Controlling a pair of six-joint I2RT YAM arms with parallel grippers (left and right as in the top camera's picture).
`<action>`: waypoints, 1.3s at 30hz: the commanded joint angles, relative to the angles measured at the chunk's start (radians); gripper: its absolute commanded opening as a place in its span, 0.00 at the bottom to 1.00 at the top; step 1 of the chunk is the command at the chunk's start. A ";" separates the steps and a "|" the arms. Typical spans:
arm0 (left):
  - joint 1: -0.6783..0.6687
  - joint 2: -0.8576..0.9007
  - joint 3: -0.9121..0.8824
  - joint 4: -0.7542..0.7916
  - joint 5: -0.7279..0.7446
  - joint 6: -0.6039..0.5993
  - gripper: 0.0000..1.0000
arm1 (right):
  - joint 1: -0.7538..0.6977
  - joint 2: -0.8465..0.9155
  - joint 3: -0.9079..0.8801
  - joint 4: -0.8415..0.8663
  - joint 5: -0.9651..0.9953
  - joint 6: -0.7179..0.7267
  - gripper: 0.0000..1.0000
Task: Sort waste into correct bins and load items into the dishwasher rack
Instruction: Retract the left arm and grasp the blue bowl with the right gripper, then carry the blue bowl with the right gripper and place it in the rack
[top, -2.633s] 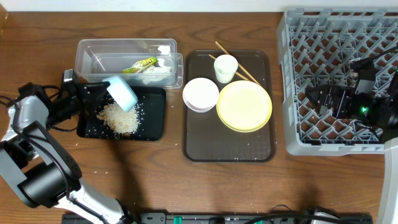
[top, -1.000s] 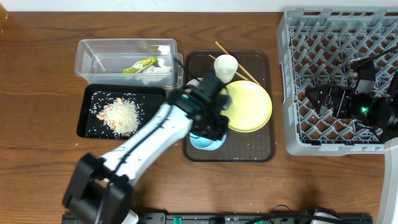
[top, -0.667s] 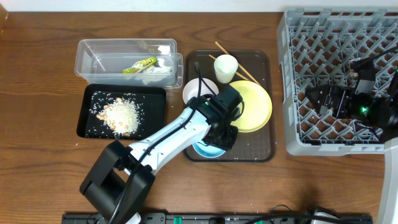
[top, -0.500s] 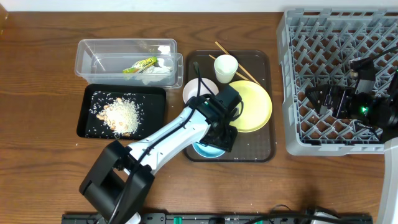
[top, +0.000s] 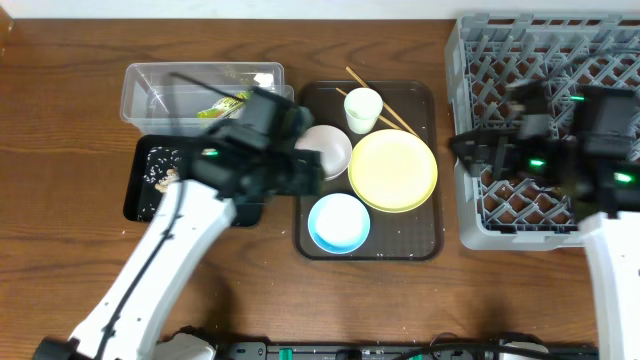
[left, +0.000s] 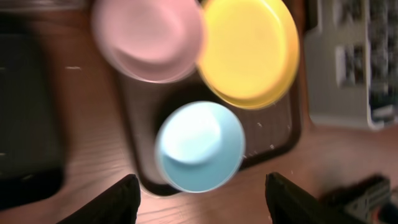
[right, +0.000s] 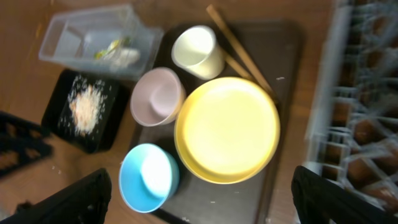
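Observation:
The light blue bowl (top: 339, 222) (left: 200, 146) stands upright on the brown tray (top: 410, 235), free of both grippers. Behind it are the yellow plate (top: 392, 170), the small white bowl (top: 325, 150), the white cup (top: 363, 108) and the chopsticks (top: 392, 116). My left gripper (top: 300, 172) (left: 208, 202) is open and empty, up and left of the blue bowl. My right gripper (top: 478, 150) (right: 208, 205) hangs open at the left edge of the grey rack (top: 540, 60), looking down on the dishes. The wrapper (right: 112, 48) lies in the clear tub (top: 150, 80); rice (right: 84, 106) lies in the black tray (top: 140, 205).
My left arm crosses the black tray and hides most of it in the overhead view. Both wrist views are blurred. Bare wood table (top: 300, 300) lies in front of the trays.
My left gripper let go of the light blue bowl on the brown tray, opened, and pulled back up and left. My right arm swung left from over the rack toward the tray.

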 joint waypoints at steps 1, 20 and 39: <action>0.097 -0.019 0.011 -0.024 -0.013 0.069 0.67 | 0.151 0.055 0.016 0.010 0.185 0.133 0.88; 0.342 0.013 0.008 -0.051 -0.170 0.107 0.68 | 0.591 0.478 0.016 -0.003 0.327 0.330 0.56; 0.347 0.013 0.003 -0.051 -0.169 0.107 0.86 | 0.587 0.586 0.026 -0.016 0.335 0.349 0.01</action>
